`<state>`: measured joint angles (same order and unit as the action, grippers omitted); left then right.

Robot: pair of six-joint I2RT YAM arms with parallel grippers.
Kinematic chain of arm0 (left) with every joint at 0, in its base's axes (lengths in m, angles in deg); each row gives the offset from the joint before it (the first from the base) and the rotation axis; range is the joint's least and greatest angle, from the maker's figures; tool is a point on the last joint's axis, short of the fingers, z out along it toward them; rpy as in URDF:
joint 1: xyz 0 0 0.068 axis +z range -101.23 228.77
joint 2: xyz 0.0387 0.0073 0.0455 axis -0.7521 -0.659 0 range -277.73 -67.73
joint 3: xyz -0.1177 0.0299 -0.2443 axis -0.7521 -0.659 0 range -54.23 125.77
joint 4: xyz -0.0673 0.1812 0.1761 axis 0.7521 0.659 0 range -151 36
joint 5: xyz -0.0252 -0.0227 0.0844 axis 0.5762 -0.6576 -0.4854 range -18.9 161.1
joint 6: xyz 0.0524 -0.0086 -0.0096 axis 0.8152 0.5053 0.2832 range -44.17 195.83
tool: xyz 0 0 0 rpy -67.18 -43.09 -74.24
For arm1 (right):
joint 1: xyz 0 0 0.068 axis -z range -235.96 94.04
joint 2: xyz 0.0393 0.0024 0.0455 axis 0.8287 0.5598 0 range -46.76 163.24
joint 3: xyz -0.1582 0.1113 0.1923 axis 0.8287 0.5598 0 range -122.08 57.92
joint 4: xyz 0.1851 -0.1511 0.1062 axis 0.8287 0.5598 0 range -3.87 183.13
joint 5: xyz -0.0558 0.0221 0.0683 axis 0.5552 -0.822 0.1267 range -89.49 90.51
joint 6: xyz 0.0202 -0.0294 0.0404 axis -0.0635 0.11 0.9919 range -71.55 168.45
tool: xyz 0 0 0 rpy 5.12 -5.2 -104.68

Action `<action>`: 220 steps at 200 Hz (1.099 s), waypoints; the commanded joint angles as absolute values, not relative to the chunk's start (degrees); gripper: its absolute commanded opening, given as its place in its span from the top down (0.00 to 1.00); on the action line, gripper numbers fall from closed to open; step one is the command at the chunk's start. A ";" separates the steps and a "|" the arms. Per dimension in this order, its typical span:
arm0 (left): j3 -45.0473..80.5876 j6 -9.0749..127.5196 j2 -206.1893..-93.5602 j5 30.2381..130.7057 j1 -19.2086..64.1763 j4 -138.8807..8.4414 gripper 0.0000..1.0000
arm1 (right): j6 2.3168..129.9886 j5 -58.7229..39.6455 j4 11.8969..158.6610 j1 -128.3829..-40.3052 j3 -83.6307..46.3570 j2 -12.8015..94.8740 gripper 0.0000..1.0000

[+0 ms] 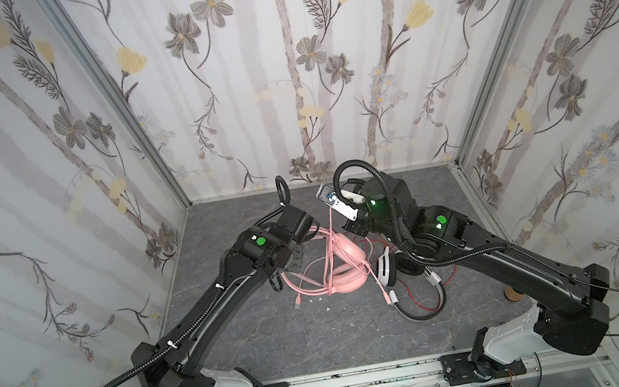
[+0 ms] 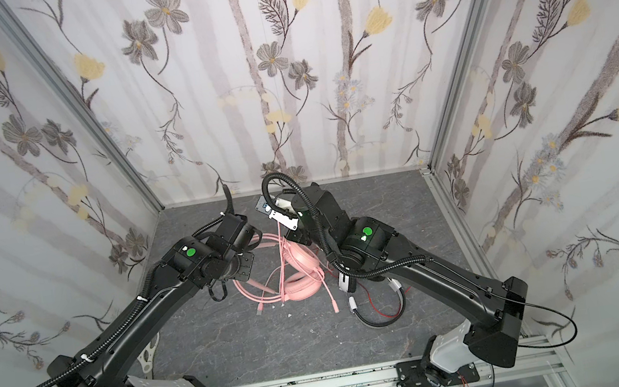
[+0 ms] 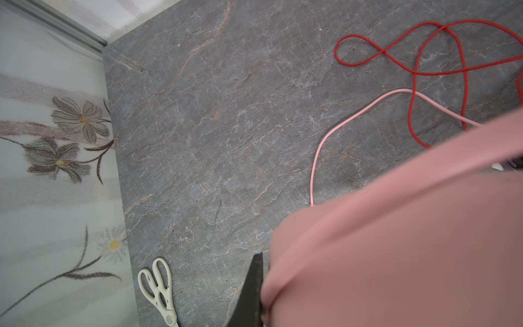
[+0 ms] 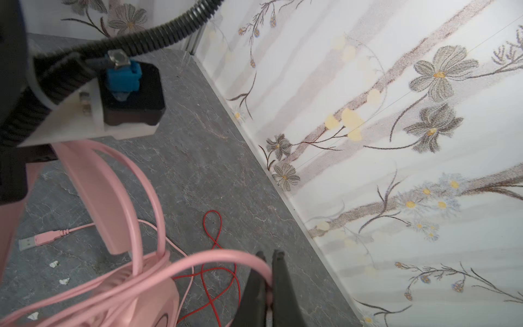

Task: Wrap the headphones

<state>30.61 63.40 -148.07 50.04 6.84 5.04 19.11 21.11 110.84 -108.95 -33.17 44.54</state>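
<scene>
Right end effector is pinched narrow on the pink cable, holding a length of it up off the surface near the back centre of both top views. The left end effector shows only one dark finger, pressed against the pink headset. It reads as clamped narrow on the headband, though the other finger is hidden behind pink.

The pink headset sits mid-frame between the two arms in both top views. The white-and-black headset is just to its right, partly under the right arm.

Here's the worry: the red cable lies in loops on the surface right by the pink strands. Carry the pink line around and it could hook a red loop and drag the other headset along. A pink lead also crosses the white earcup, so that's another snag. With a pinch this thin, a hard tug might slide the cable out or pull the band from the left grip. The scissors sit well clear by the wall.

As for looks, the headset is all pink, with soft padded cups and a broad band. Several cable strands are draped over it, loose and untidy, and the USB plug lies free on the surface.
</scene>
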 commanded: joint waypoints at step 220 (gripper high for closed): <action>35.70 55.28 -140.15 68.77 15.95 0.25 1.00 | 54.06 -41.56 87.16 -85.37 -9.98 53.30 0.74</action>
<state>33.23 60.56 -140.61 66.43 11.74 1.85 47.94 -36.24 97.09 -86.13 -15.40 55.51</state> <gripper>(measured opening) 0.070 0.252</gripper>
